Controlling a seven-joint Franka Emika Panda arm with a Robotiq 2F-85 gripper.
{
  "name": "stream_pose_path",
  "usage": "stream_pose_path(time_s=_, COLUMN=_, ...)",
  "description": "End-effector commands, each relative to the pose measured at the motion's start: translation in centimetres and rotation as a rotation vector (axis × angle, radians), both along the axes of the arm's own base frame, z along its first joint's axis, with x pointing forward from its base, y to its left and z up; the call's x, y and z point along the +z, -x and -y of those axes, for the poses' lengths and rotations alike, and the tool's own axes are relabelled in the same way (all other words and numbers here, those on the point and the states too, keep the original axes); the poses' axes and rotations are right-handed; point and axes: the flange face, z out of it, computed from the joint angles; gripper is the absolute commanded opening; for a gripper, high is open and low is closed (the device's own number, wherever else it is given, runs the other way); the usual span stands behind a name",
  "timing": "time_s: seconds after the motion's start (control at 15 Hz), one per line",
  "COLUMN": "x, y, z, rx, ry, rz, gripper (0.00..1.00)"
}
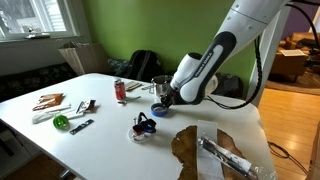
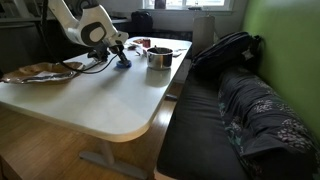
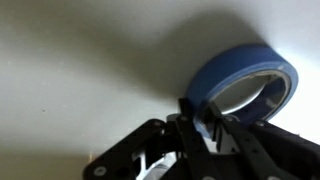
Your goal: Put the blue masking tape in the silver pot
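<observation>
Gripper (image 3: pixel 200 122) fingers were nearly closed, pinching blue tape (image 3: pixel 225 68) wall; I judged it light, stiff, bit slick.

Blue masking tape (image 3: pixel 243 82), silver pot (image 2: pixel 159 58), white table (image 2: pixel 100 100), green wall (image 2: pixel 285 40), black backpack (image 2: pixel 225 50)

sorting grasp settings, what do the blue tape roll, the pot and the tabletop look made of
Blue tape roll: looks like matte, paper-like masking tape, since the blue band shows no gloss. Pot: metal, probably steel, going by its silvery-grey wall with bright highlights. Tabletop: smooth, plain white, perhaps laminate or painted board. The pictures leave that open.
</observation>
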Motion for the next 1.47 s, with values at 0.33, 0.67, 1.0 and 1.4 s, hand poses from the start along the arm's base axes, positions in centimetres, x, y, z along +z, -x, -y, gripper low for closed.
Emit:
stream_pose_path(time_s=0.33, x=6.9, y=-0.8, z=-0.8, rx=-0.037, ry=-0.206, rz=0.061, gripper=0.03)
stream_pose_path(time_s=0.67, x=11.7, y=-4.2, z=3.5, rx=-0.241, ry=-0.331, rz=0.296, gripper=0.03)
stream_pose_path(time_s=1.0, x=12.3, y=-6.7, z=9.0, rx=-0.463, ry=-0.33, rz=0.448, gripper=0.03)
stream_pose_path(time_s=1.4, x=9.6, y=-6.5, z=12.4, rx=-0.662, ry=-0.254, rz=0.448, gripper=0.4)
